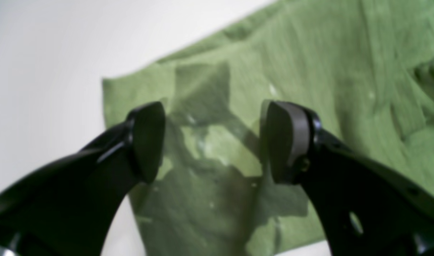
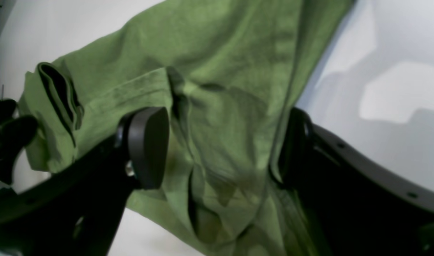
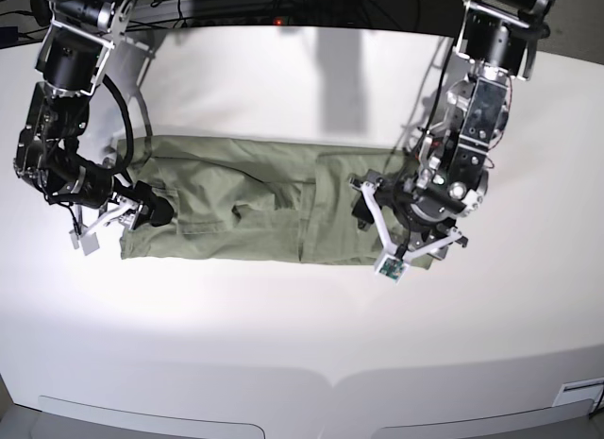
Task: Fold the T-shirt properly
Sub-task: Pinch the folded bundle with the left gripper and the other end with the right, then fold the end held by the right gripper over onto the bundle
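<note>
Two black fingers (image 1: 147,142) of the left gripper (image 1: 213,142) rise from the lower corners, jaws standing wide apart with nothing between them, over the wrinkled green T-shirt (image 1: 309,71) that fills the centre and right against the white table (image 1: 42,53).

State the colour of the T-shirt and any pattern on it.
The T-shirt is plain olive green with no pattern visible; the right wrist view shows it best.

You have one T-shirt (image 3: 255,208) on one table (image 3: 283,316), and two grippers: left (image 3: 363,208), right (image 3: 151,211).
</note>
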You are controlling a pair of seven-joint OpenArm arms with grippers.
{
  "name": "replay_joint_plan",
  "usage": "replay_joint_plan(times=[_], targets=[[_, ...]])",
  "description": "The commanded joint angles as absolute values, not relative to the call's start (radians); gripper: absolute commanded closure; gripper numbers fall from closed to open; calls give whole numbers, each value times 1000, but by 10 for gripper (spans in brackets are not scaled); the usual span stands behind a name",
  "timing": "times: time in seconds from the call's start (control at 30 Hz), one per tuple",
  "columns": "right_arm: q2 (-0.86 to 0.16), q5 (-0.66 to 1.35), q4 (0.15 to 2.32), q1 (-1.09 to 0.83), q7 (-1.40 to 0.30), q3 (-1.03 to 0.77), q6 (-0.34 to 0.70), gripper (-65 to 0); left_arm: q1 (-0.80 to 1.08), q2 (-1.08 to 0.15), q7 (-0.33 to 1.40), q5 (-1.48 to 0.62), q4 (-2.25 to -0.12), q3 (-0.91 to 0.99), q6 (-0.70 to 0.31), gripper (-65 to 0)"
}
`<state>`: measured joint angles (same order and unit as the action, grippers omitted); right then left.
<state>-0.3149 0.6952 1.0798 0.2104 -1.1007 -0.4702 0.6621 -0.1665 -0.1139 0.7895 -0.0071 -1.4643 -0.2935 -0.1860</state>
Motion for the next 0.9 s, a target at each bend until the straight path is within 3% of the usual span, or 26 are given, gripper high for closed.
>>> replay_joint_plan(times=[0.0, 0.1, 0.27, 0.6, 0.87], targets=[[-325, 685, 1086, 221, -1127, -469, 659, -446, -182, -112, 769, -7, -1485, -290, -183, -436], [-324, 685, 1086, 224, -1134, -469, 659, -347, -168, -112, 765, -7, -1485, -290, -183, -436], [-324, 685, 1086, 249, -1139, -469, 659, 0, -166, -112, 751, -7, -1485, -290, -183, -436], [-319, 934, 1091, 376, -1311, -374, 698, 0, -167, -112, 732, -7, -1485, -290, -183, -436], [-207, 954, 1127, 428, -1311, -245, 698, 0, -203, -112, 754, 13, -1491, -290, -183, -436]])
